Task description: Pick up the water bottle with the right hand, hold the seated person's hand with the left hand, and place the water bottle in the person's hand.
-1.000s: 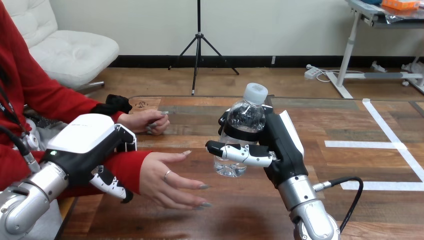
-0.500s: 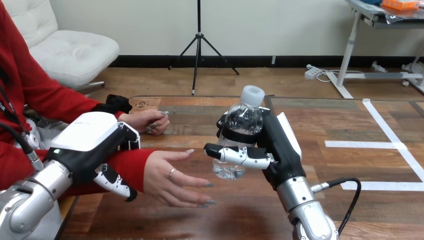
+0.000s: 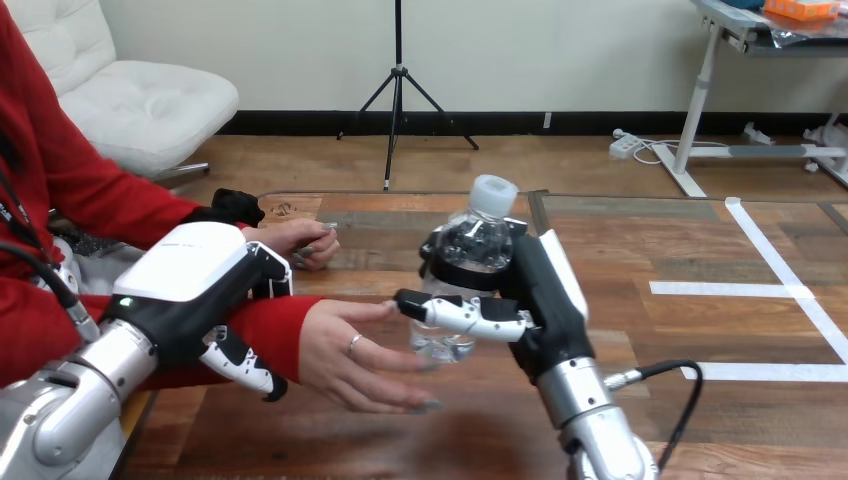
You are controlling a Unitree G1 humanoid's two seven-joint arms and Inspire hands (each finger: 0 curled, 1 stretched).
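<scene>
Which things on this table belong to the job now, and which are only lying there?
Job:
bottle, gripped in the right hand
left hand, curled round the person's wrist
person's open hand

Lying about:
white tape on the table
person's far hand, resting on the table

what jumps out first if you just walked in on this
The robot's right hand holds a clear water bottle in the view's middle, close beside the person's open hand. At the left, the left hand is curled round that hand's red-sleeved wrist.
</scene>
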